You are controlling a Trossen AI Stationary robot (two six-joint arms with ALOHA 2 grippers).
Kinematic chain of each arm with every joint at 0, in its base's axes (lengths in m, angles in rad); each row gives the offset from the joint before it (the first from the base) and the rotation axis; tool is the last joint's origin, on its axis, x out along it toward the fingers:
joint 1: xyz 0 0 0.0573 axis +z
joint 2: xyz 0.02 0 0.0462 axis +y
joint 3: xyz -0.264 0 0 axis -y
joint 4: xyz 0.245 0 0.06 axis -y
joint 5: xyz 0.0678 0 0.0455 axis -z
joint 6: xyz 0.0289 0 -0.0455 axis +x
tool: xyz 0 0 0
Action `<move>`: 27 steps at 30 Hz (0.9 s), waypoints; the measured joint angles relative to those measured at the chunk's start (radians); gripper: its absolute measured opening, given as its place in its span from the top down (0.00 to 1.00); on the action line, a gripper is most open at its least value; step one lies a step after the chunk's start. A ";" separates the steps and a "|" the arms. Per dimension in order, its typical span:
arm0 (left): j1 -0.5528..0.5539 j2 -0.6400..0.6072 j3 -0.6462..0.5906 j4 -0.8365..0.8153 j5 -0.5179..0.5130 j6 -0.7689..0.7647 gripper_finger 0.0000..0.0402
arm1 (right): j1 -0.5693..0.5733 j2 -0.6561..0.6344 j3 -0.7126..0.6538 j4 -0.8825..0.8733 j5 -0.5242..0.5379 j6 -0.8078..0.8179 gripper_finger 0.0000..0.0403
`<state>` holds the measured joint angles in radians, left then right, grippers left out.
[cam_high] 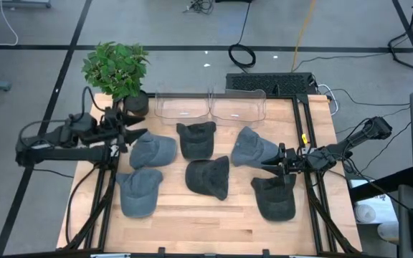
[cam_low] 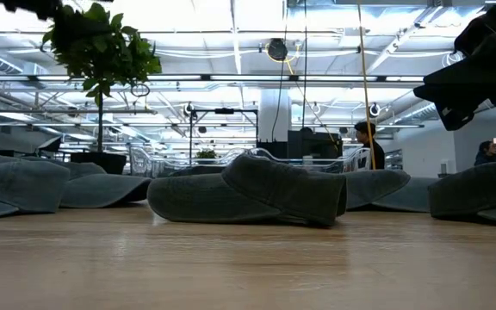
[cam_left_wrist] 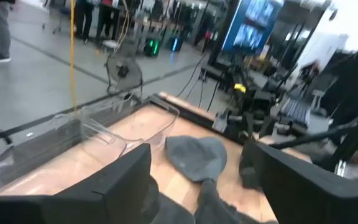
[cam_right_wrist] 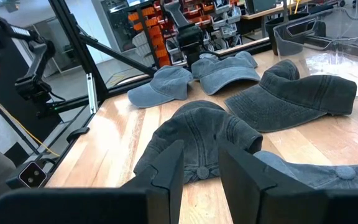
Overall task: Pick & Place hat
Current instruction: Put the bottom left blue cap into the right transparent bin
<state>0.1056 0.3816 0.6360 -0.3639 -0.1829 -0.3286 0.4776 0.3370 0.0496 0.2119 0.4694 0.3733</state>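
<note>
Six grey caps lie on the wooden surface (cam_high: 192, 215). The right pincer (cam_high: 272, 163) hovers over the right side, fingers parted and grasping nothing. The light grey cap (cam_high: 252, 147) lies just beside its tips, and a dark cap (cam_high: 274, 196) sits directly below its arm. Ahead of it lies the central dark cap (cam_high: 209, 177).

The left pincer (cam_high: 126, 135) is raised at the left edge, fingers (cam_left_wrist: 123, 180) spread and empty, with a blue-grey cap (cam_high: 151, 150) just beyond its tips. Two clear bins (cam_high: 210, 107) stand at the far edge, beside a potted plant (cam_high: 117, 72).
</note>
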 joint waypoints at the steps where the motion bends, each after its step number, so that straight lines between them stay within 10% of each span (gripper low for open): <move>1: -0.005 0.031 0.038 -0.032 -0.001 0.007 0.26 | 0.000 0.000 0.000 0.000 0.000 0.000 0.78; 10: -0.112 0.246 0.253 -0.232 -0.008 0.040 0.26 | 0.000 0.000 0.000 0.000 0.000 0.000 0.78; 27: -0.420 0.445 0.281 -0.337 -0.008 -0.148 0.26 | 0.000 0.000 0.000 0.000 0.000 0.000 0.78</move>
<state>-0.3143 0.8265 0.9173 -0.7010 -0.1907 -0.4765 0.4774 0.3367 0.0496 0.2119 0.4694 0.3733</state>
